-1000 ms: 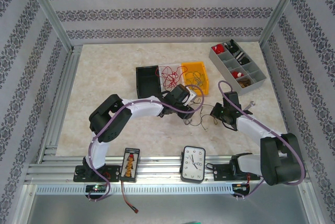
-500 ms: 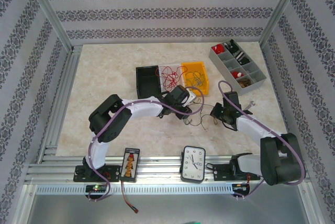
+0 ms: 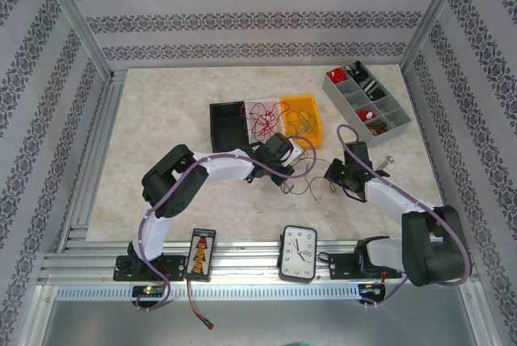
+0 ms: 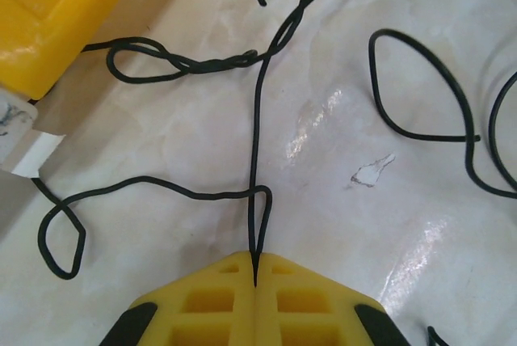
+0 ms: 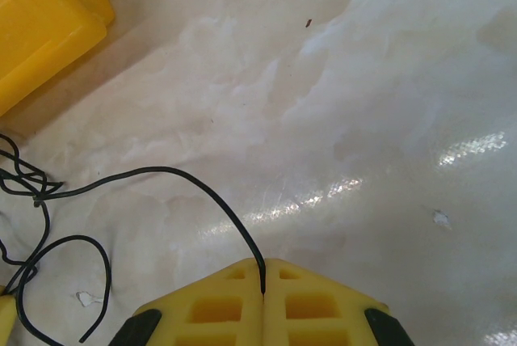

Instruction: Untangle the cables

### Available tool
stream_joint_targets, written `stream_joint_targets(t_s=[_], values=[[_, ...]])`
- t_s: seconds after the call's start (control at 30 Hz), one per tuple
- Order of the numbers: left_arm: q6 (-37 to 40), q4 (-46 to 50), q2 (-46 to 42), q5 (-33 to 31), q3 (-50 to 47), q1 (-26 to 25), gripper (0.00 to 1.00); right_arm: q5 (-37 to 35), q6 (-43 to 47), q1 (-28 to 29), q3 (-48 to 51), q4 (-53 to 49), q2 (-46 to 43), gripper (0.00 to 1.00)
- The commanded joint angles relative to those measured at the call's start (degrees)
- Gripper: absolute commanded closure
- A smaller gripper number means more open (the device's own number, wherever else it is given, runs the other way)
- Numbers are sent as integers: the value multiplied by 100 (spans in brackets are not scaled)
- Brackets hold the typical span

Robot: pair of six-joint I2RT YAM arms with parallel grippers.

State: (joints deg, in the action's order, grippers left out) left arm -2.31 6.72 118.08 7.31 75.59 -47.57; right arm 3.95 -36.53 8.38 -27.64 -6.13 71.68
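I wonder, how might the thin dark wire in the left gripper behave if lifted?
Probably floppy: the dark wire lies in loose, wandering loops. Likely very light, since it looks hair-thin. Its twisted stretch may snag and drag neighbouring loops along.

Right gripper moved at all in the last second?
No. In the top view the right gripper sits at the same spot relative to the yellow bin, shut on a black cable.

light: bright, even, from overhead
glare: white streaks on glossy tabletop (image 4: pixel 323 111), both wrist views
shadows: soft, short, beside yellow bin (image 4: pixel 48 14)
focus: cables (image 4: pixel 257 160) sharp up close; top view fine detail soft
distortion: top view walls lean outward at edges
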Motion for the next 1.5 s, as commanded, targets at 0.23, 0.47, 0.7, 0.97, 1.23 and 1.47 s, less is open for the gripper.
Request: stream_joint_targets(t_s=[0.23,0.47,0.7,0.97,1.23,1.47], values=[[-1760,-1383,-2246,2333,-1489,1285,100,-383,-473,-357,247,-158,-365,100],[-2439,-1796,-3836,3228,-2566,2579,100,-417,-648,-735,438,-245,-496,100],[-2251,-1278,-4834,2964,-2780,3410,100,-422,-829,-959,451,-340,-471,100],[-3021,-1499,-5585,1818,-2830,4724,100,-445,-1059,-1278,521,-452,-510,100],[-3084,-1103,-5763,1023,-2299,5666,100,-581,-1162,-1597,730,-609,-847,100],[-2471,-360,-5799,137,-1558,6062,100,-651,-1348,-1882,1031,-732,-1227,100]])
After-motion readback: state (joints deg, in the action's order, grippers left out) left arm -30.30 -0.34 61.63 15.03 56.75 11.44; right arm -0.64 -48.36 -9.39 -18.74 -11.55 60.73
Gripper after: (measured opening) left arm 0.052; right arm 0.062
